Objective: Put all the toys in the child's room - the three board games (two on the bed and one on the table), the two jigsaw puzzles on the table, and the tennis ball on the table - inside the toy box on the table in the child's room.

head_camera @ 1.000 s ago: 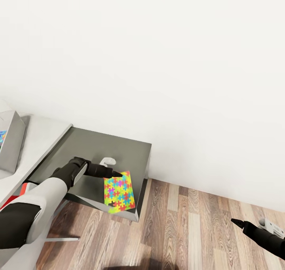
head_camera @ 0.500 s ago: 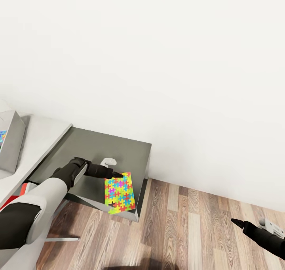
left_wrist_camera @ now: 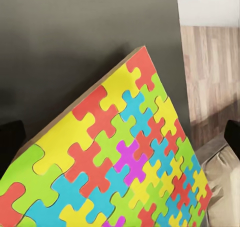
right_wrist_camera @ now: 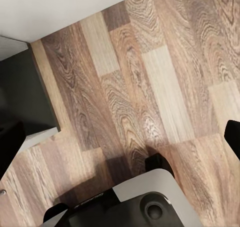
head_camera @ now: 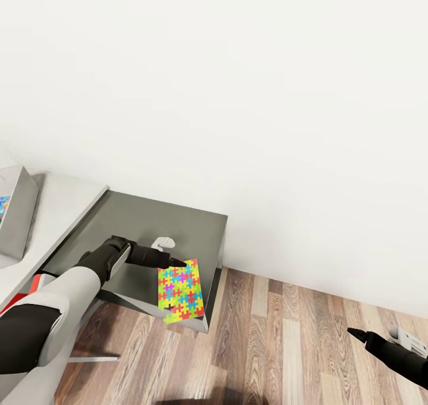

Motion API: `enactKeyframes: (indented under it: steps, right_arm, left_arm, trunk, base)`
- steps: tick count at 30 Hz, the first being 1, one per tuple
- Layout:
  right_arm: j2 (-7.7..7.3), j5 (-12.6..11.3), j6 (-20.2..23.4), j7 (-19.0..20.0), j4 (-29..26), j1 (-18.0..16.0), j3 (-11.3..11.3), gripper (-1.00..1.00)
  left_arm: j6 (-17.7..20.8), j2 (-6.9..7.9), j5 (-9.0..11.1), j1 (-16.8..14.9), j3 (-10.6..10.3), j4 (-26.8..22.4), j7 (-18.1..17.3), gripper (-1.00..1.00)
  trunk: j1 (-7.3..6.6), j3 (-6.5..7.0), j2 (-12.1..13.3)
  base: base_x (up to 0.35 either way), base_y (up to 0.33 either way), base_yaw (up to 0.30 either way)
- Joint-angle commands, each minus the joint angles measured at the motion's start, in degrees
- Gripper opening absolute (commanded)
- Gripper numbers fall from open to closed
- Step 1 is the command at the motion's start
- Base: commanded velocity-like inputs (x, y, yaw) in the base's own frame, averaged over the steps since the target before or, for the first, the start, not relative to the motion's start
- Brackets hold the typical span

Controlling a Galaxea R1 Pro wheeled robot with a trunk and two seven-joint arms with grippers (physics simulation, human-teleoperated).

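Note:
One jigsaw puzzle [head_camera: 182,291], a bright slab of interlocking pieces, lies tilted at the front corner of the low dark grey cabinet [head_camera: 154,220]. One edge of the jigsaw puzzle [left_wrist_camera: 125,157] is raised off the top. My left gripper [head_camera: 172,284] is open, with one finger on either side of the slab. In the left wrist view the left gripper [left_wrist_camera: 120,137] has its fingers wide apart at either side of the slab. The toy box [head_camera: 15,214] stands on the white table [head_camera: 56,206] at the far left. My right gripper [head_camera: 355,335] hangs open over the floor.
The wooden floor [head_camera: 279,345] stretches to the right of the cabinet, below a plain white wall [head_camera: 238,96]. The table's edge meets the cabinet's left side. A small red part [head_camera: 34,283] shows beside my left arm.
The puzzle has slid slightly down and right toward the cabinet's front corner, and my left fingertip has followed. The right arm has not moved.

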Motion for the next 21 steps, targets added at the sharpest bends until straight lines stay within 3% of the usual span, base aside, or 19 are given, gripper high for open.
enactKeyframes:
  steps: [1, 11, 21]
  right_arm:
    - [0.01, 0.3, 0.33, 0.38, -0.03, -0.03, -0.11, 1.0]
    - [-0.08, 0.3, 0.34, 0.38, -0.03, -0.04, -0.18, 1.0]
    - [-0.13, 0.3, 0.34, 0.38, -0.03, -0.04, -0.2, 1.0]
  left_arm:
    - [0.42, 0.03, 0.04, -0.03, -0.12, -0.08, -0.18, 1.0]
    - [0.44, -0.1, -0.26, -0.02, -0.48, -0.15, -4.4, 1.0]
    - [0.52, 0.0, -0.64, -0.02, -1.75, -0.16, -5.31, 1.0]
  trunk:
    - [0.03, -0.09, -0.1]
    - [0.03, -0.09, -0.1]
    - [0.03, -0.09, -0.1]
  base:
    - [0.0, 0.0, 0.0]
    - [0.0, 0.0, 0.0]
    - [0.0, 0.0, 0.0]
